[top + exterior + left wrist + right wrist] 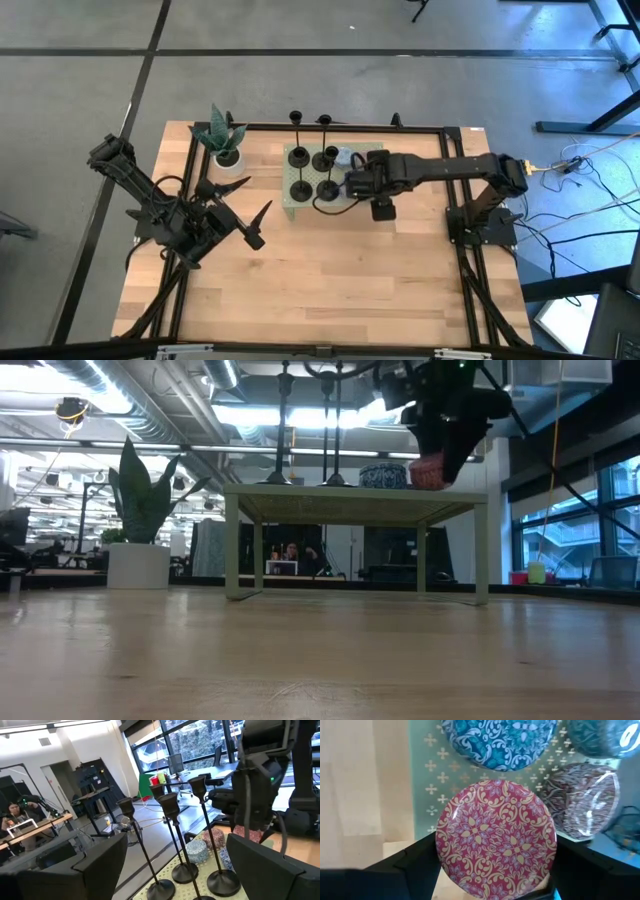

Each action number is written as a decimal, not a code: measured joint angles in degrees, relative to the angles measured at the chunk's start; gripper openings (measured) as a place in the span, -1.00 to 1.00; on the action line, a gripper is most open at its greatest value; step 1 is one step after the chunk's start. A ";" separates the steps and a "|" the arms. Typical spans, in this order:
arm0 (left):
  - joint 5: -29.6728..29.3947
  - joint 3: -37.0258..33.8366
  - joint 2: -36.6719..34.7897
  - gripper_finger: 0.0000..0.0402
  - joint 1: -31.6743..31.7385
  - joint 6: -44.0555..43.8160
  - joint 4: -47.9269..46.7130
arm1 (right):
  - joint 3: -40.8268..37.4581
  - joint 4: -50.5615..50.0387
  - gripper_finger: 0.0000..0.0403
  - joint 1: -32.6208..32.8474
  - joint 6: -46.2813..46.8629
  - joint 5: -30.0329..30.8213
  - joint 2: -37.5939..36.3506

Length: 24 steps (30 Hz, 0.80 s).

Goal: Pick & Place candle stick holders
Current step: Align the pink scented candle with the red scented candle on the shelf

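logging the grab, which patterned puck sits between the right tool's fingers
The pink-red puck sits between the right tool fingers; the blue puck lies beyond, untouched.

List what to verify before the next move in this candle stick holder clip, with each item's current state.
1. Four candle stick holders upright on the green stand: ok.
2. Right gripper lined up on a holder: not ok, it is at the pink puck.
3. Pink puck resting on the stand: cannot tell.
4. Left gripper jaws open, waiting at the table's left: ok.
5. Potted plant apart from both arms: ok.
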 joint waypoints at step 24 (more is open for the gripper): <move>0.00 0.00 0.00 0.68 0.00 0.02 -1.90 | 0.00 0.65 0.56 -1.08 1.45 -4.58 0.00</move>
